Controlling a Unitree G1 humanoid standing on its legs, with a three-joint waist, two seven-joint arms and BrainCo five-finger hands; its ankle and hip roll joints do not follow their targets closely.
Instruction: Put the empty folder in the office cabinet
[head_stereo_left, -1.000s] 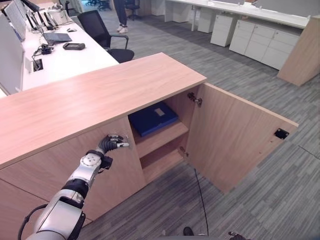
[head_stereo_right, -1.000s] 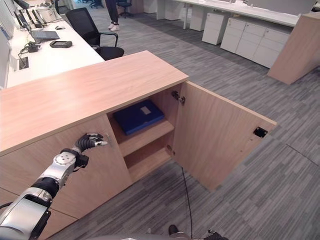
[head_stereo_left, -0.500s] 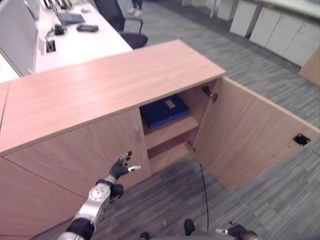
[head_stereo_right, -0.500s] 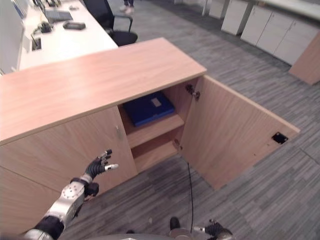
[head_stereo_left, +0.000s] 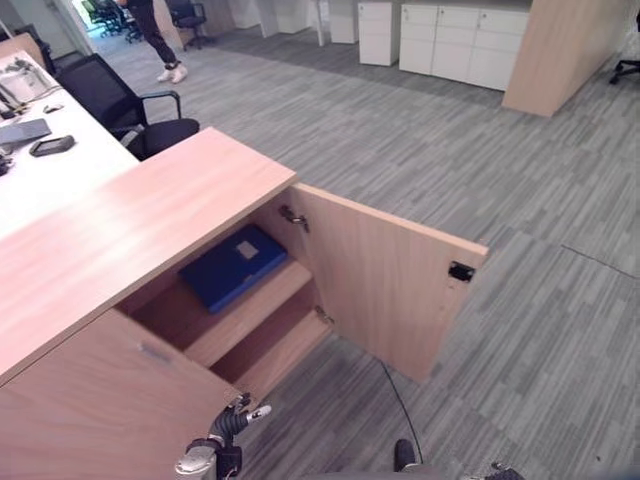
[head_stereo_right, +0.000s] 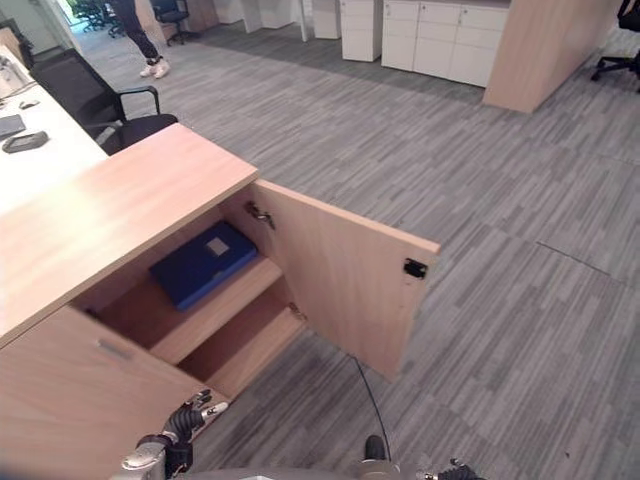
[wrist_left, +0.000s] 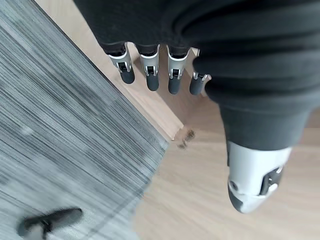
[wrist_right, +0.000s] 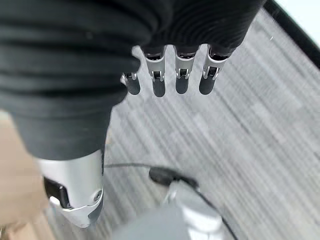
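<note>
1. The blue folder lay flat on the top shelf inside the open cabinet.
2. The left hand hung in front of the cabinet, well apart from the folder, fingers loose and straight.
3. The right hand was over the carpet, fingers straight, holding nothing.

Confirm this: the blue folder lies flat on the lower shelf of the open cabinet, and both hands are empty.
Not quite. The blue folder lies flat on the upper shelf, not the lower one; the left eye view shows the lower shelf bare beneath it. The rest holds: the cabinet door stands open, and the left hand and right hand hold nothing, fingers straight.
</note>
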